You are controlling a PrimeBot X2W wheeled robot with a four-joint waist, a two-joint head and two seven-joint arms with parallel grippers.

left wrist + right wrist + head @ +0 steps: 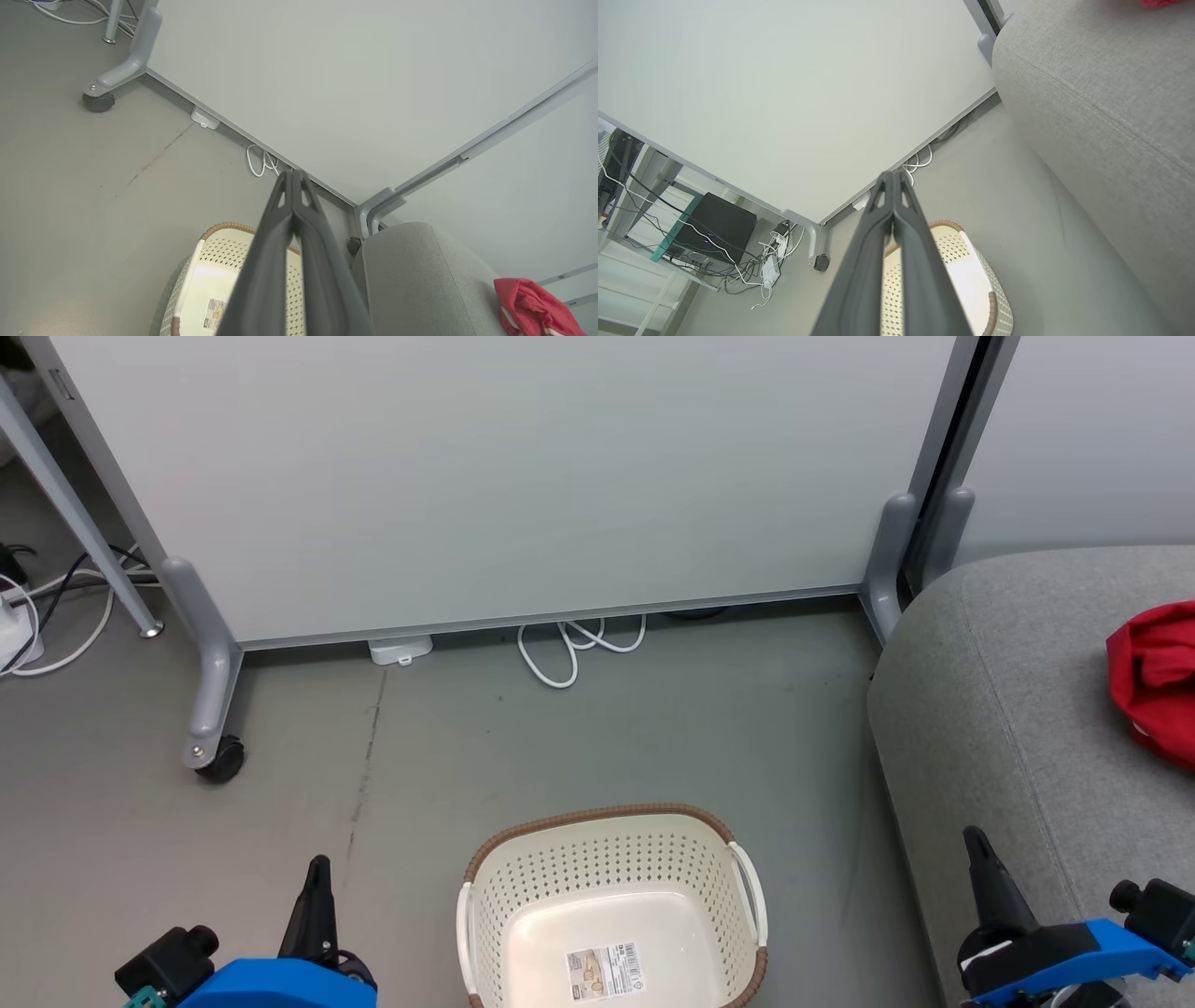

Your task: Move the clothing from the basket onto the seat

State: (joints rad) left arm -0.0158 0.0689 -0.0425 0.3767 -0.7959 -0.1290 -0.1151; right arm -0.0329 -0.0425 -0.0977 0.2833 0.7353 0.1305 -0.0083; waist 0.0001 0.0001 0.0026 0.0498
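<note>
The cream basket [611,896] with a brown woven rim stands on the floor at the bottom centre, holding nothing but a label sticker [605,971] on its floor. Red clothing [1156,679] lies bunched on the grey seat [1008,709] at the right edge; the left wrist view has it too [532,305], on the seat [420,280]. My left gripper [317,866] hangs shut to the left of the basket, fingertips together [293,175]. My right gripper [974,838] is shut over the seat's front corner, its fingers pressed together [891,175], with the basket [971,270] to its left.
A pale partition panel [504,476] on grey castor legs [210,691] stands behind the basket. White cables [569,649] loop under its lower edge, and more cables [37,616] lie at the far left. Grey floor [653,737] lies between the panel, the basket and the seat.
</note>
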